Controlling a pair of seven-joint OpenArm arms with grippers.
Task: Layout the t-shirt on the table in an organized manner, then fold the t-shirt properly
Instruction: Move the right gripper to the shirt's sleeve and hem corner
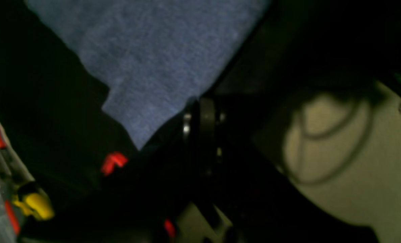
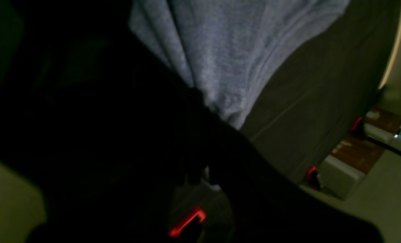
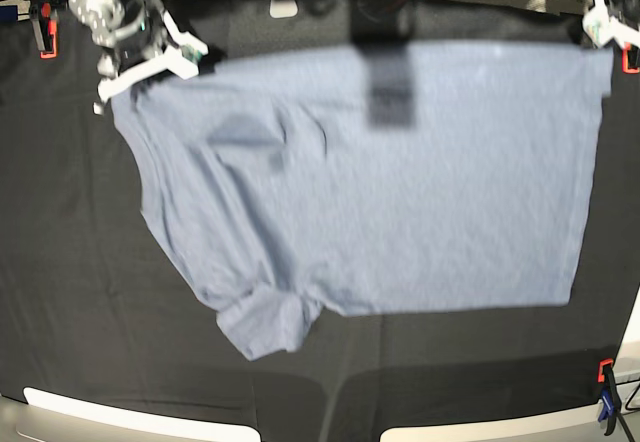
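**T-shirt held up by 2 corners so it can hang flat**

The t-shirt [image 3: 400,182] is stretched between the 2 arms along its far edge, which runs straight from one top corner of the base view to the other. That taut line explains the hold: with a pinch at each end, the cloth hangs as a sheet instead of a heap, and can likely be lowered onto the surface [image 3: 70,292] without new creases.

The right tool [image 3: 150,57] sits at the shirt's far corner on the base view's left, its white fingers pressed together on the fabric; its wrist camera shows gathered folds of grey-blue cloth running down into the dark tool body. The left tool [image 3: 605,27] is at the opposite far corner, mostly cut off by the frame edge. Its wrist view shows a tapering point of cloth reaching the tool, so it too appears to be pinching the shirt.

Below the right tool's corner the shirt is less tidy: diagonal wrinkles run down that side, and a bunched lump, probably a sleeve, hangs at the near edge. The side under the left tool looks smooth and square. No lettering is visible.

By my reading, the layout step is under way and folding has not begun.
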